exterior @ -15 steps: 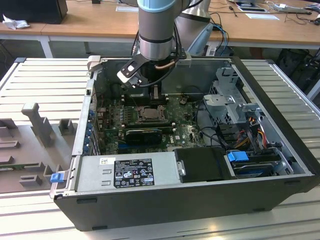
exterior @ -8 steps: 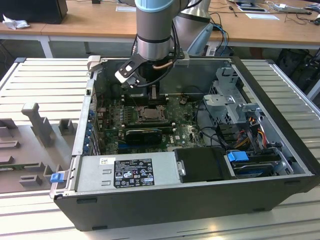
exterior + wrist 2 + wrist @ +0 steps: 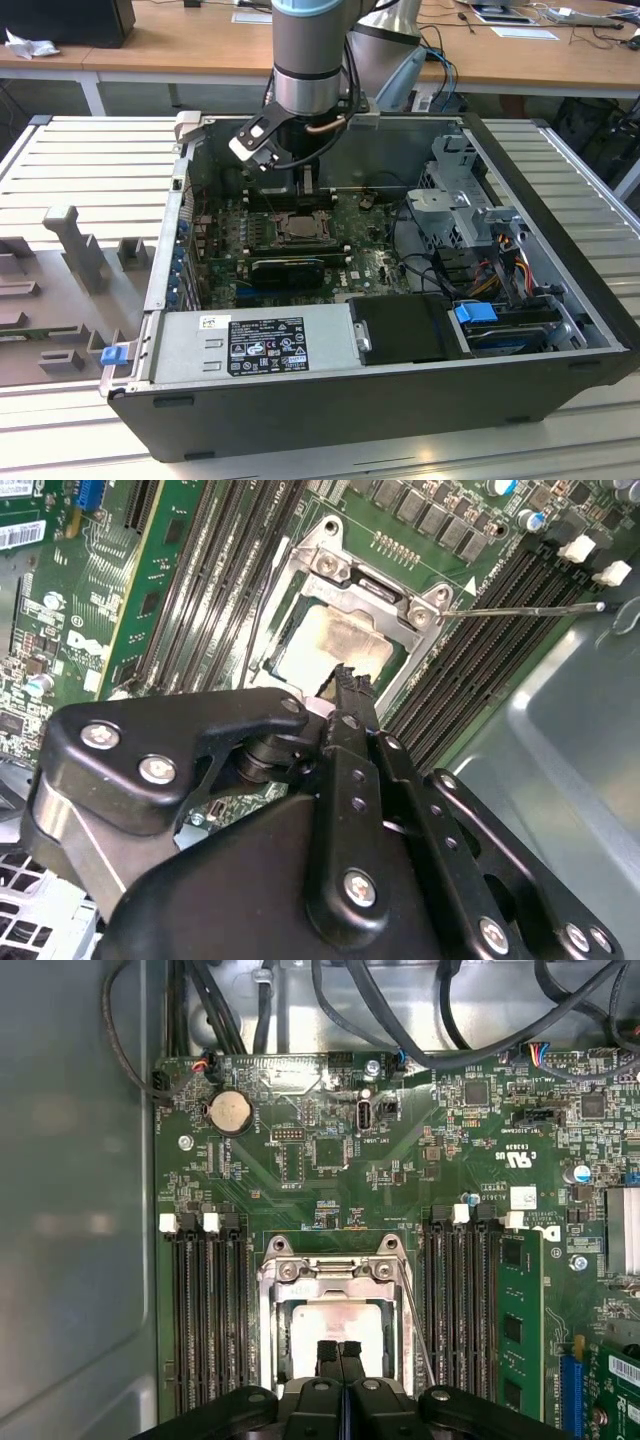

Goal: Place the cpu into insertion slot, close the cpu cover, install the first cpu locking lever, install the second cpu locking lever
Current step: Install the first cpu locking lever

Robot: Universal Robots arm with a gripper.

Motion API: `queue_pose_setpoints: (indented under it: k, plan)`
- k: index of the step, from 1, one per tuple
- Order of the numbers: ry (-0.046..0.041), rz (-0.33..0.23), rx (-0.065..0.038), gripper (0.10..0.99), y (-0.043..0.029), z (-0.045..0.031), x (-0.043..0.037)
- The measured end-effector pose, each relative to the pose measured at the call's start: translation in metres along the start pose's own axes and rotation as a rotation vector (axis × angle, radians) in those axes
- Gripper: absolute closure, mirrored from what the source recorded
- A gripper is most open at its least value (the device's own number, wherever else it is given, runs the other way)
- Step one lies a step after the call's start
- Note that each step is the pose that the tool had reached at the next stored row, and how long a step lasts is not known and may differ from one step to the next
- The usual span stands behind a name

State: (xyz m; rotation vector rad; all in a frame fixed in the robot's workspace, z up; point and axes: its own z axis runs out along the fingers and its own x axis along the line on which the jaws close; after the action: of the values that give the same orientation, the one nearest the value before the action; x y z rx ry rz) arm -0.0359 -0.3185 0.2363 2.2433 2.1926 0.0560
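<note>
The cpu (image 3: 338,1325) shows its pale silvery face (image 3: 330,645) inside the insertion slot (image 3: 298,228) on the green motherboard. The cpu cover (image 3: 335,1278) lies down around it, the chip showing through its square window (image 3: 345,575). My gripper (image 3: 340,1352) hangs just above the edge of that window, its two black fingers pressed together with nothing between them (image 3: 350,685). In the exterior view my gripper (image 3: 305,188) reaches down into the open computer case right over the socket. A thin wire lever (image 3: 520,609) sticks out sideways across the memory slots; another runs along the socket's side (image 3: 418,1330).
Long black memory slots (image 3: 205,1310) flank the socket on both sides. Cables (image 3: 400,1020) cross the case wall beyond the board. In the exterior view a graphics card (image 3: 290,268), a power supply (image 3: 260,340) and a drive cage (image 3: 470,215) crowd the case.
</note>
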Motion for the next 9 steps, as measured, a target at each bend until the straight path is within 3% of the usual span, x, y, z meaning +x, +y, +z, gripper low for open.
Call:
queue_pose_setpoints:
  k: [9]
  plan:
    - [-0.0005, 0.000, 0.000, 0.980, 0.0000, -0.0022, 0.0000]
